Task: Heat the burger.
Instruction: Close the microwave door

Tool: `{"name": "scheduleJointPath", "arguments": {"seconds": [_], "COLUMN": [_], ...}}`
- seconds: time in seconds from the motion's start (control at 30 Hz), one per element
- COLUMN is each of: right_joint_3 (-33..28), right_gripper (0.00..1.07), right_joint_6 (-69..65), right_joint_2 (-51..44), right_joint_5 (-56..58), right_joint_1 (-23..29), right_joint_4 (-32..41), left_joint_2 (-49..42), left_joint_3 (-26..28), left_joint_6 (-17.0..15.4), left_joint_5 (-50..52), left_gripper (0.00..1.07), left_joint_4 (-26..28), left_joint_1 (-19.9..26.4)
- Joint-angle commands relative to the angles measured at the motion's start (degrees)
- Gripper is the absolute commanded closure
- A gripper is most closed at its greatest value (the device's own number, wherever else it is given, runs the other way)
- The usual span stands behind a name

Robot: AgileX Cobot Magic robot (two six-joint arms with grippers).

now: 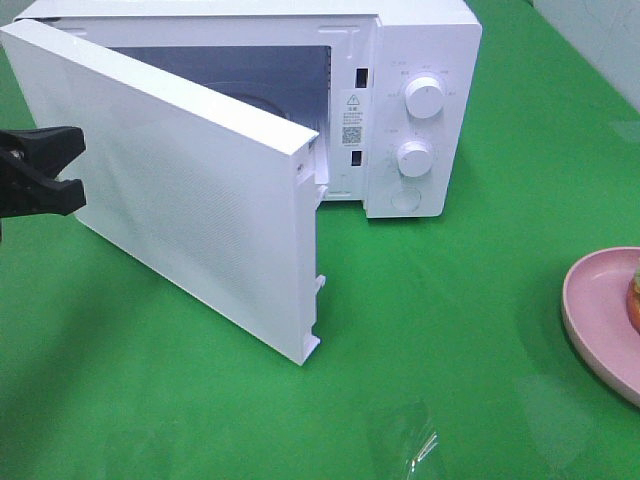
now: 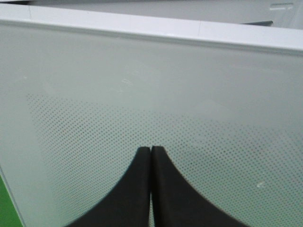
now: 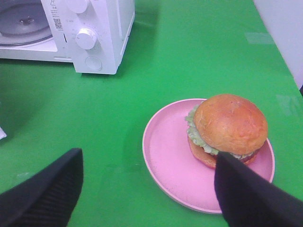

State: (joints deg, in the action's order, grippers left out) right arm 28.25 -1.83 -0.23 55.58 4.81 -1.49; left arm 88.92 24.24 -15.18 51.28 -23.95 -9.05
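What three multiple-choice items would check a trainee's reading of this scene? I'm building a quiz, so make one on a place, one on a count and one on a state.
1. Where is the burger?
A. inside the microwave
B. on the pink plate
C. on the bare green cloth

2. How many round knobs are on the microwave panel?
A. two
B. one
C. four

3. How is the microwave door?
A. shut
B. removed
C. swung open

Answers:
1 B, it sits on the pink plate in the right wrist view.
2 A, two knobs sit one above the other.
3 C, it stands out from the cavity.
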Motion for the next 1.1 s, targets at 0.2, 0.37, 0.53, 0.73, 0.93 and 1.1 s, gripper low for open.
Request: {"name": "scheduleJointPath", "arguments": {"seconds": [0.2,0.37,0.53,0.73,0.93,1.1], "right_joint_3": [-0.11,-0.11,-0.11,-0.11,-0.11,-0.11], "right_gripper": [0.34,0.34,0.34,0.34,0.34,0.34], "right_joint_6": [0.46,0.52,0.52,0.46,0.46,0.46], "right_joint_2": [-1.55,-1.55,-1.55,-1.55,-1.55,-1.55], "right_joint_5": [-0.46,-0.46,-0.46,-0.46,-0.46,-0.46], "right_joint_1": [-0.17,-0.17,-0.17,-0.17,-0.17,-0.17], "right_joint_4": [0.11,0.11,0.11,0.11,0.11,0.11], "left_joint_2": [2.75,5.5,7.1,9.85,11.86,14.84], "left_joint_3": [3.38,5.1,6.36,9.57,13.24,17.53], "left_joint_6": [-3.78,-3.15,-1.09,-0.92,-0.4,0.06], "left_joint_5": [-1.03,-1.03,-1.2,-2.58,-5.04,-5.84], "left_gripper": [1.07,1.07,1.07,1.07,1.07,1.07], "left_joint_4": [-1.43,0.06,3.9,5.16,7.1,10.94], "left_joint_1": [-0.97,-5.39,-8.14,-11.8,-14.5,-18.62]}}
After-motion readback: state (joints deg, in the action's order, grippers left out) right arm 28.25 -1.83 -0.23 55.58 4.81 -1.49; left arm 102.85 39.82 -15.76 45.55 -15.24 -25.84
